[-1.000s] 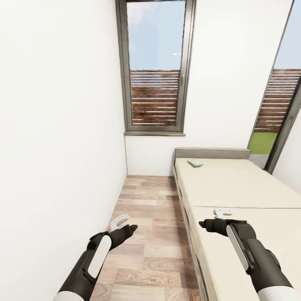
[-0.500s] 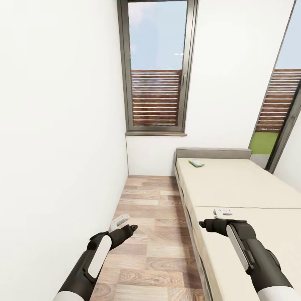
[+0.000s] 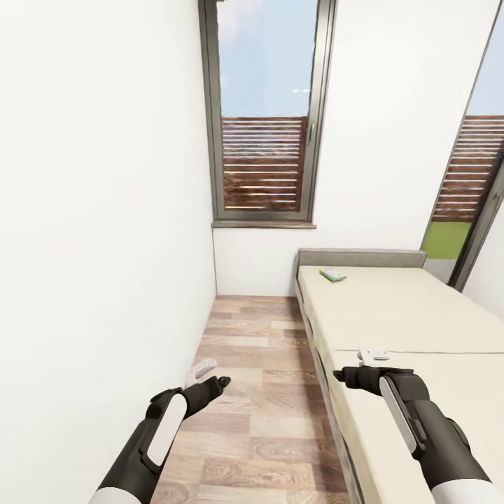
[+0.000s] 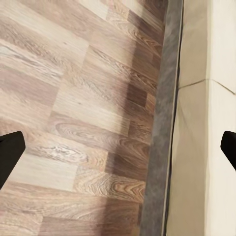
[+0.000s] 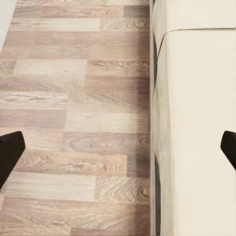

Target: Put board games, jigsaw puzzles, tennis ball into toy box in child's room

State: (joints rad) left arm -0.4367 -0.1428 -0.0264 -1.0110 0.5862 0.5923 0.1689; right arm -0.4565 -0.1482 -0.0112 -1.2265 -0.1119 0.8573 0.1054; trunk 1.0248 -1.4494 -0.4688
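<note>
Board game, a small flat green-and-white box (image 3: 333, 275), lies far up the bed near the grey upholstered headboard (image 3: 361, 257), well apart from both arms; only this one can be made out on the mattress, and the toy box is elsewhere.

At the left stands a plain white wall (image 3: 105, 210), matte and featureless. Beside it the left gripper (image 3: 206, 374) hovers over the wood-grain plank floor (image 3: 259, 392), and its wrist view puts a dark fingertip at each edge of the frame, so it is spread wide and carries nothing. Farther in, a tall grey-framed window (image 3: 264, 112) shows slatted brown fencing outside.

Right of the floor strip runs the long cream mattress (image 3: 392, 322) on its dark grey fabric base (image 4: 160, 147), a seam crossing the cover midway. The right gripper (image 3: 364, 364) hangs over the near part of the mattress, likewise spread and empty.

The robot seems to be approaching. To do this well, I judge it should roll down the narrow aisle, keeping the left arm off the wall, until the box is within the right arm's reach. The thin, rigid box on a soft cover probably calls for pinching its edges rather than pressing down.
</note>
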